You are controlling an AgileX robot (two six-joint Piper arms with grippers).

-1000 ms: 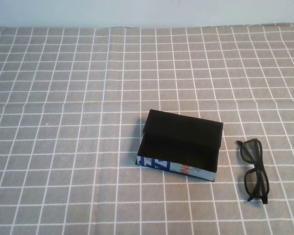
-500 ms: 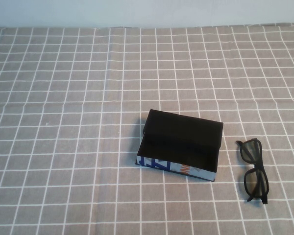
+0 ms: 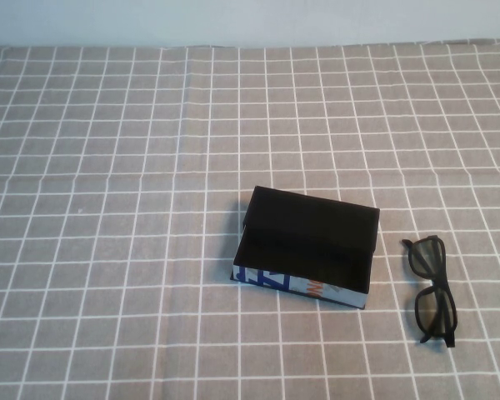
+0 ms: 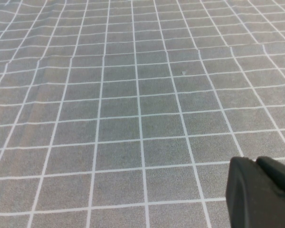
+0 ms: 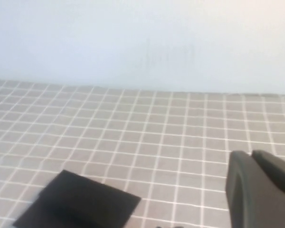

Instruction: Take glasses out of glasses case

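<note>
The glasses case (image 3: 307,245) sits open in the middle of the table, its black flap raised at the back, its inside black and empty, its light blue printed front facing me. The black glasses (image 3: 432,288) lie folded on the cloth to the right of the case, apart from it. Neither arm shows in the high view. My left gripper (image 4: 255,160) is shut and empty over bare cloth. My right gripper (image 5: 251,154) is shut and empty, held back from the case, whose black flap (image 5: 80,204) shows in the right wrist view.
A grey cloth with a white grid (image 3: 108,208) covers the whole table. A pale wall (image 5: 142,38) rises behind the table's far edge.
</note>
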